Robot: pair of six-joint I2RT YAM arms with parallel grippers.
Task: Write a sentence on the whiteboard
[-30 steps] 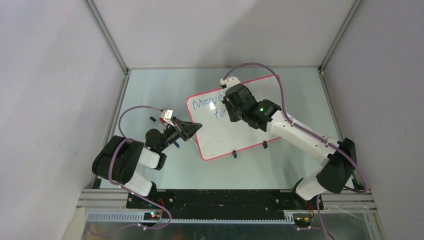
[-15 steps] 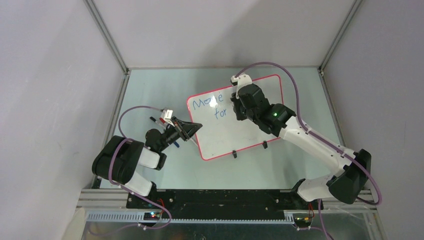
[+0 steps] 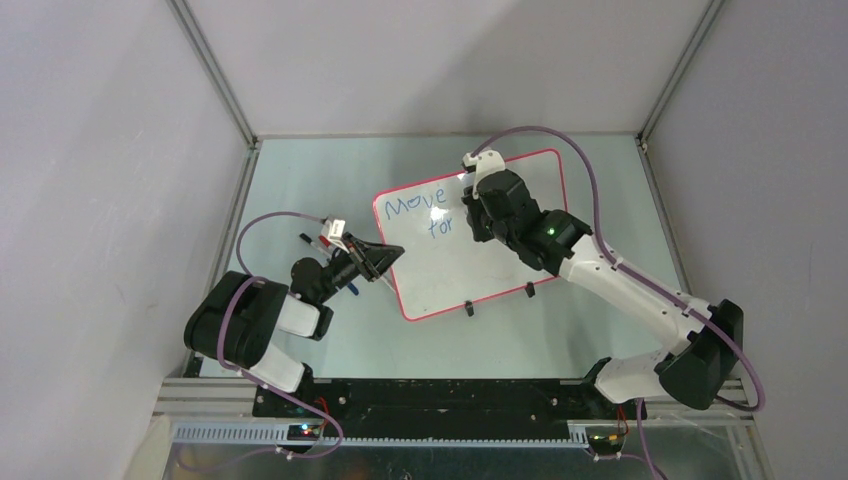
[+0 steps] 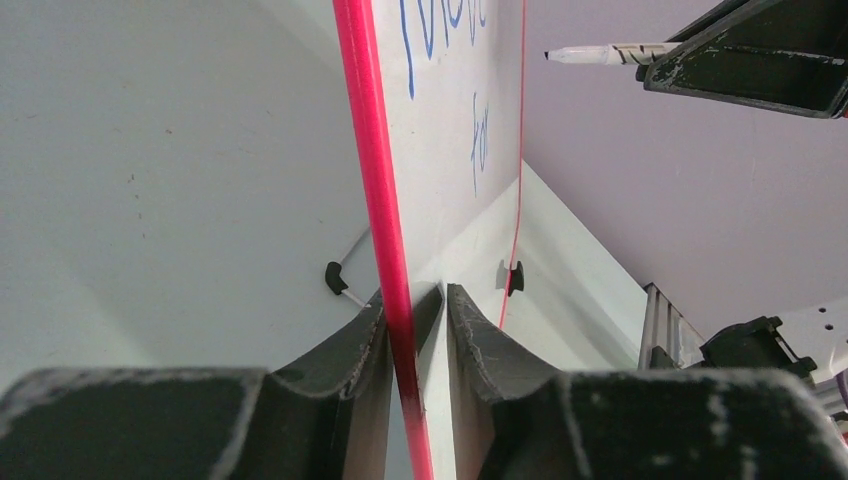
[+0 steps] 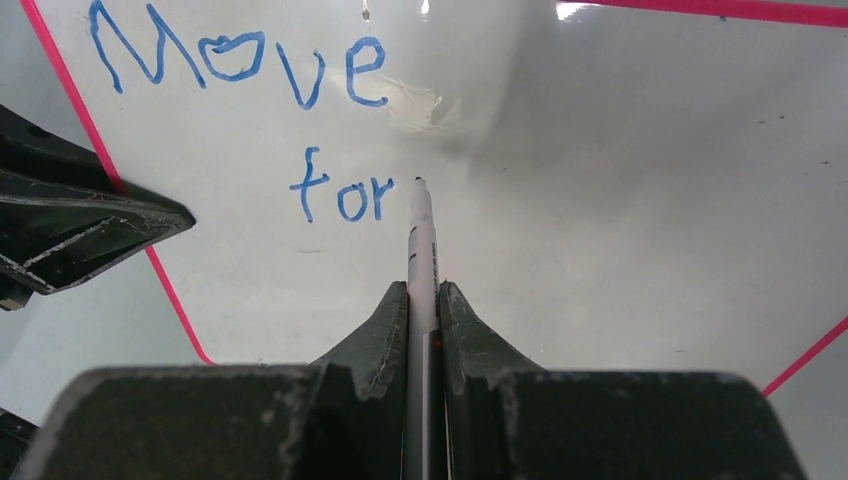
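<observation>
Now the left gripper (image 3: 392, 254) pinches the left edge of the board (image 3: 480, 262), which sits mid-frame. Blue words (image 3: 420, 207) "Move for" fill its top left. The right gripper (image 5: 423, 292) squeezes a pen (image 5: 421, 235), tip just right of "for".

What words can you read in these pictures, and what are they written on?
"Move": blue writing on the whiteboard.
"for": blue, one line lower on the whiteboard.
Print on the marker: too small and blurred to read.
</observation>
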